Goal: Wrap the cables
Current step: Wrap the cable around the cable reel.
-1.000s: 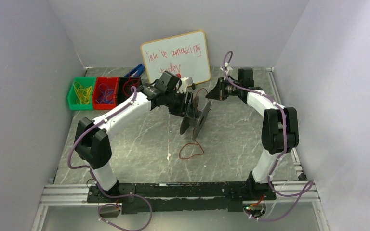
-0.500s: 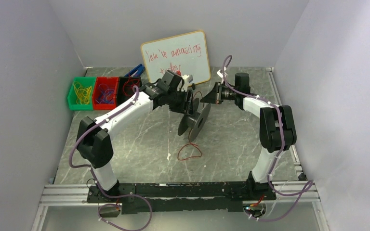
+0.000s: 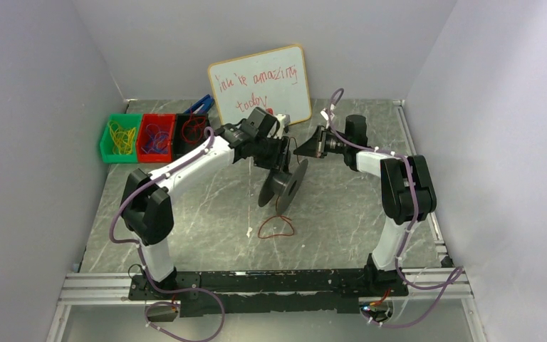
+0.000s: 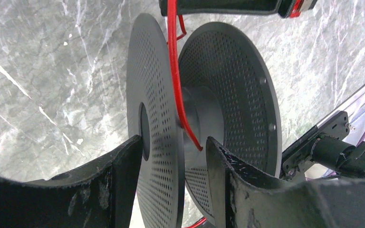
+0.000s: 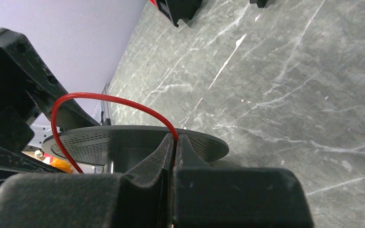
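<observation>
My left gripper (image 3: 279, 161) holds a black perforated spool (image 3: 283, 187) tilted above the table. In the left wrist view that gripper (image 4: 173, 139) straddles the spool's near flange (image 4: 154, 118), one finger outside it and one between the flanges. The cables are one thin red wire (image 4: 173, 71) running over the hub between the flanges. My right gripper (image 3: 301, 151) sits just right of the spool. Its pads are pressed together on the red wire (image 5: 109, 99), which arcs from the right gripper (image 5: 175, 137) over the spool (image 5: 123, 137). A loose red loop (image 3: 276, 228) lies on the table below.
A whiteboard (image 3: 260, 85) with red writing leans on the back wall. Green (image 3: 120, 137), red (image 3: 155, 135) and black (image 3: 192, 128) bins stand at the back left, with a blue tool (image 3: 201, 105) behind them. A small white scrap (image 3: 248, 230) lies left of the loop.
The right gripper has moved left, closer to the spool. The left arm has shifted the spool slightly down and left. The red loop on the table has slid left.
</observation>
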Robot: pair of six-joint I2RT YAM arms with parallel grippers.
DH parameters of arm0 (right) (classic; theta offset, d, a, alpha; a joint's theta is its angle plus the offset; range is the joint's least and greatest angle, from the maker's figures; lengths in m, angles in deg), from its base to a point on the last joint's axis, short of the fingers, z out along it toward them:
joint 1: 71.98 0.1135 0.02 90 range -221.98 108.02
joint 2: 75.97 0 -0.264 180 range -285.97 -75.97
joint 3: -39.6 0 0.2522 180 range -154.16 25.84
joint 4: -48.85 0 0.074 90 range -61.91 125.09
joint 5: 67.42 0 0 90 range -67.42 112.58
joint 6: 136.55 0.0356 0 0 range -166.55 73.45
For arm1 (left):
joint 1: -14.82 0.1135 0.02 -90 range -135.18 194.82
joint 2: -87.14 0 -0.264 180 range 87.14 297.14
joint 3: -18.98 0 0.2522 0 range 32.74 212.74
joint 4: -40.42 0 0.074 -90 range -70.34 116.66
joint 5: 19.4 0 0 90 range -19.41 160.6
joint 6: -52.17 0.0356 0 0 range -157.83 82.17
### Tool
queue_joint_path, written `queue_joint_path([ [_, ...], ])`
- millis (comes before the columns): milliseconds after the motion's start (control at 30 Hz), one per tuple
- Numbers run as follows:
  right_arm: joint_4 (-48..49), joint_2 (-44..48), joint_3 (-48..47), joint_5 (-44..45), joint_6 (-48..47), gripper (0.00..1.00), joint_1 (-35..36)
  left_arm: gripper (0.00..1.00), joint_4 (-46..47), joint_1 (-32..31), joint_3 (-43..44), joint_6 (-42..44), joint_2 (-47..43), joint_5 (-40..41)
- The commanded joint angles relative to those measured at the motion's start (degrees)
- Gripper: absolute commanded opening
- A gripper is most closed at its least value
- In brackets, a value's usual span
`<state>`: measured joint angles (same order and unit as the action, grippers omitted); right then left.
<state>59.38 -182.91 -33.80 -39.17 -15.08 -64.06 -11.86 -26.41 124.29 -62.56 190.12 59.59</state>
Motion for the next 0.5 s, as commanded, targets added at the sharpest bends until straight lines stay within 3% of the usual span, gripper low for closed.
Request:
queue_joint_path([
  [0,3.62,3.16,1.85,1.97,-4.03,0.00,0.22,0.57,0.35,-0.25,2.68,0.04,-0.23,0.47],
  [200,13.77,4.56,6.78,3.64,-1.76,0.00,0.19,0.57,0.71,-0.33,2.38,-0.32,0.08,-0.64],
  [467,17.30,3.58,6.26,5.17,3.68,0.00,0.38,0.56,0.27,-0.72,2.32,-0.10,0.70,0.40],
])
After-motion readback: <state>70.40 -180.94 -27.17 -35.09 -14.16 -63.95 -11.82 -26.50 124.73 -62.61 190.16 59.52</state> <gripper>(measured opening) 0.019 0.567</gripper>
